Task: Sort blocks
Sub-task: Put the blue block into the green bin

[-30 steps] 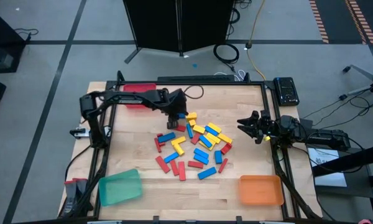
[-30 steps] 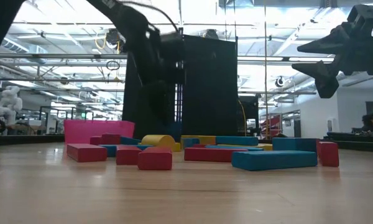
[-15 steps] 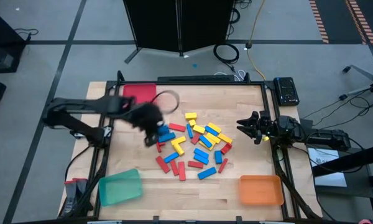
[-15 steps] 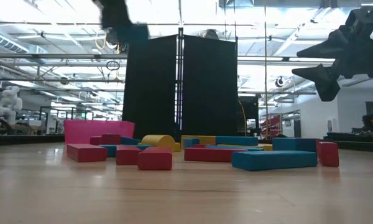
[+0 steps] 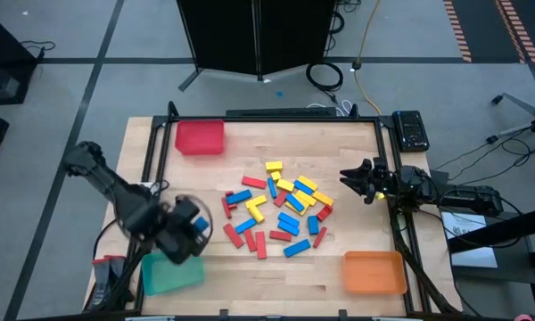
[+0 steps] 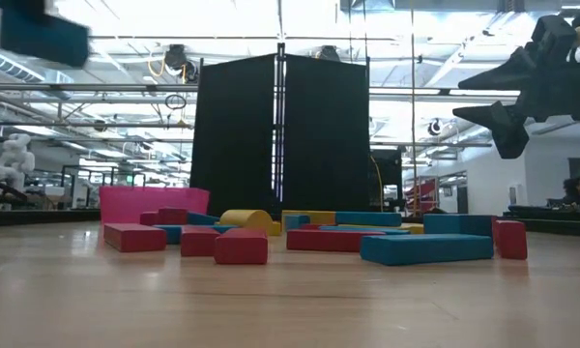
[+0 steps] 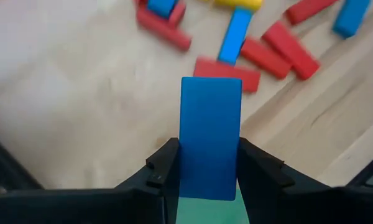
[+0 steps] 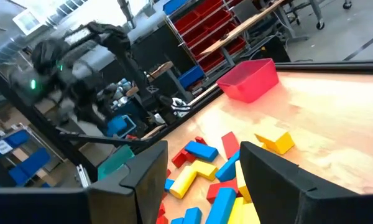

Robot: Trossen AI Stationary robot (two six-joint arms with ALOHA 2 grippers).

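Observation:
The blocks (image 5: 276, 209) are small red, blue and yellow bars lying in a loose pile mid-table, flat on the wood and partly on one another. My left gripper (image 5: 192, 232) hangs high over the table's near left part, just beyond the green tray (image 5: 171, 270), and is shut on one blue block (image 7: 210, 130). In the low view that blue block (image 6: 43, 34) shows high at the upper left. My right gripper (image 5: 352, 181) waits open at the table's right edge, level, touching nothing. My left gripper pinches the blue block by its two long sides (image 7: 181, 168) between both fingers, near one end. The fingers (image 7: 256, 171) point steeply down from above and lie along the block. Most of the block sticks out past the fingertips, lifted clear of the table.
A red tray (image 5: 200, 137) stands at the far left corner and an orange tray (image 5: 373, 271) at the near right corner. The green tray's rim (image 7: 205, 211) shows under the held block. Bare wood lies between the pile and the green tray.
My left gripper has left the pile's far left side and swung toward the table's left and near edges, rising as it went and rolling about its own axis. The blue block has gone with it, lifted clear of the pile. The pile has kept still.

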